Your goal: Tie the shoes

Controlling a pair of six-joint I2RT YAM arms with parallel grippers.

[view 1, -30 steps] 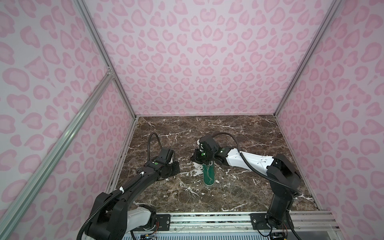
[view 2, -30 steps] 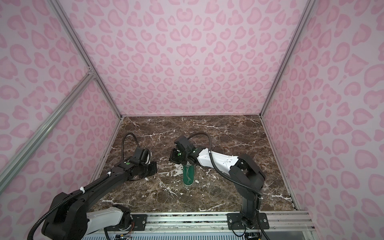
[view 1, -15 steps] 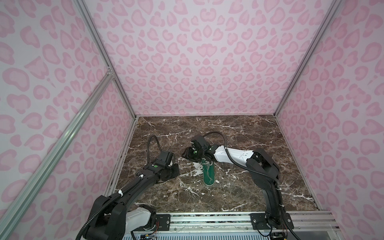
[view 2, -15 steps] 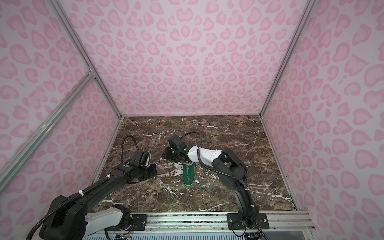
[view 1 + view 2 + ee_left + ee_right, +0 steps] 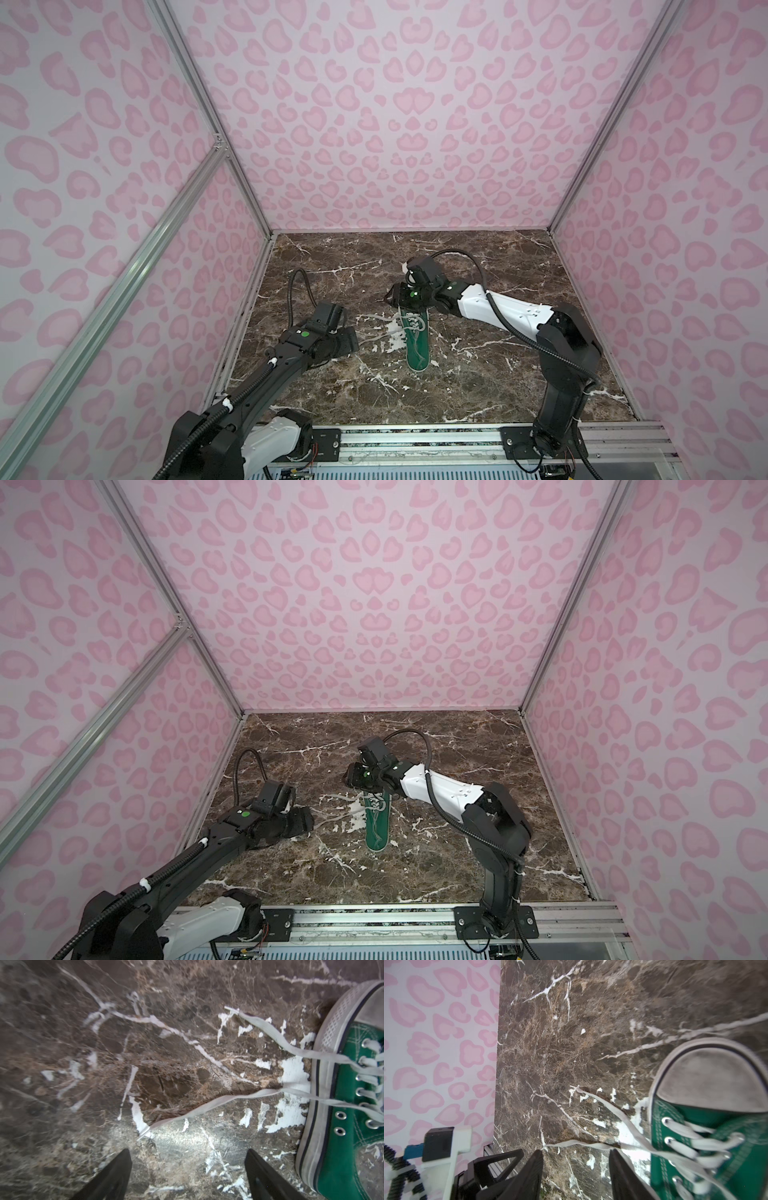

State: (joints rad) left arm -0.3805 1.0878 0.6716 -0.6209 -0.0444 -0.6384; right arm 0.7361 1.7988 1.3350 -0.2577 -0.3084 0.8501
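Observation:
The green shoe (image 5: 417, 345) (image 5: 377, 827) lies mid-table with its heel toward the front rail, and my right wrist hides its white toe cap (image 5: 708, 1078) in both top views. Its two white laces (image 5: 207, 1105) (image 5: 612, 1109) trail loose over the marble to the shoe's left. My left gripper (image 5: 351, 338) (image 5: 188, 1159) is open just short of one lace's tip (image 5: 143, 1134), holding nothing. My right gripper (image 5: 392, 296) (image 5: 576, 1164) hovers open beside the toe. That same lace (image 5: 581, 1144) runs past its fingertips, ungripped.
Brown marble tabletop (image 5: 478, 270) walled in by pink patterned panels (image 5: 374, 124) at back and both sides. Metal rail (image 5: 415, 440) with both arm bases along the front edge. My left gripper's finger (image 5: 496, 1163) shows close to the right gripper in the right wrist view.
Both grippers have gone from shut to open, and the laces now lie free on the table. The right gripper swung left past the toe, then came back a little.

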